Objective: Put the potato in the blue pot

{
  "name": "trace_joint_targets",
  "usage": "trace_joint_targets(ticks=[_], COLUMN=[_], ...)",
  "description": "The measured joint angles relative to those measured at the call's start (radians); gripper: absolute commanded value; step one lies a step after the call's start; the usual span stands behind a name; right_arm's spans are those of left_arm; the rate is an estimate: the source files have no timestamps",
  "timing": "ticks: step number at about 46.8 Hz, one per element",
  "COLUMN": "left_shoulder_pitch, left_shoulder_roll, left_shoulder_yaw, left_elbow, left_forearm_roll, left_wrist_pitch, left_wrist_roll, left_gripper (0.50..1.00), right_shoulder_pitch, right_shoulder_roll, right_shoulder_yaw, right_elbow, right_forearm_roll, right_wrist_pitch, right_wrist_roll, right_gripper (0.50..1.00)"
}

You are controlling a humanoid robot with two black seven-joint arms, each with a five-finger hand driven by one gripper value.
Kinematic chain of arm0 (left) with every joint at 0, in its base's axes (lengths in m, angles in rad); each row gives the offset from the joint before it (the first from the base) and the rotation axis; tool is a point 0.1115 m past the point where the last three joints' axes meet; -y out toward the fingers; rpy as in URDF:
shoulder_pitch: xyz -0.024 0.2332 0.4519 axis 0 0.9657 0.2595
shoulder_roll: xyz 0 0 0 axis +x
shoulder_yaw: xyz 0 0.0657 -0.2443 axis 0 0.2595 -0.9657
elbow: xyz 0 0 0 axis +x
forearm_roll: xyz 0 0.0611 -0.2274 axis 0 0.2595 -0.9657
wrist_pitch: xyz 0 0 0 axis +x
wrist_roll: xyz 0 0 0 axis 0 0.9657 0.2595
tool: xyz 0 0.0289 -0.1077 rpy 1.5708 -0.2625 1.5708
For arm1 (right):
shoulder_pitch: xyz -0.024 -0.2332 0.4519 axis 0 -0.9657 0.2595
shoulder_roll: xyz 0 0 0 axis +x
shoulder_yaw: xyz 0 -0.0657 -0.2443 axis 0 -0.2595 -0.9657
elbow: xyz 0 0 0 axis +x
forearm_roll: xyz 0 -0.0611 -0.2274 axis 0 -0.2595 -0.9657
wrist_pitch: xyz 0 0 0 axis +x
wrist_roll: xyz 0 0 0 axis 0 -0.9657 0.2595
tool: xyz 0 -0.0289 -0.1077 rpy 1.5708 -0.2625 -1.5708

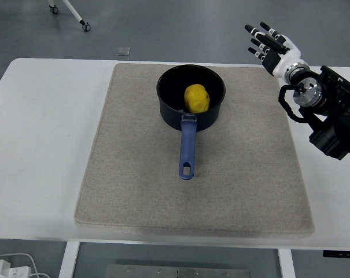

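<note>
The right arm (pixel 331 116) is cut off by the picture's right edge, so only its forearm, wrist and hand show. At the top left a wheeled leg (pixel 70 13) of some stand pokes in, the rest of it out of sight, and a cable with a white plug (pixel 7 267) lies half seen below the counter's (pixel 41 145) near corner. A small pale square (pixel 122 50) on the floor beyond the counter is too small to make out.

The blue pot (pixel 191 98) sits on the grey mat (pixel 232 174), well to the left of the hand and lower in the picture, its handle (pixel 187 147) pointing toward the near edge. The potato (pixel 196 98) lies inside it, yellow against the dark interior (it rests a little right of the pot's middle, on the side nearer the hand).

The right hand (pixel 271 43) is raised over the counter's far right corner, beyond the mat's edge. Its fingers (pixel 260 36) are spread and straight, pointing up and to the left, holding nothing and touching nothing.
</note>
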Motion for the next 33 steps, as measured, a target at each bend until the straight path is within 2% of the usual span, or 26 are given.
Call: trace_joint_targets(ticks=[7, 33], left_shoulder_pitch=[0.000, -0.001], left_shoulder_roll=[0.000, 0.000], left_shoulder_yaw=[0.001, 0.002], left_elbow=[-0.003, -0.003], left_forearm_roll=[0.000, 0.001], left_wrist_pitch=[0.000, 0.000], left_wrist_roll=[0.000, 0.000], left_gripper=[0.999, 0.999], right_shoulder_pitch=[-0.005, -0.012], right_shoulder_roll=[-0.018, -0.017], right_shoulder_yaw=[0.000, 0.001], right_elbow=[0.000, 0.003], right_forearm_roll=[-0.007, -0.013], right_wrist_pitch=[-0.004, -0.003], right_wrist_roll=[0.025, 0.028], right_gripper=[0.923, 0.921])
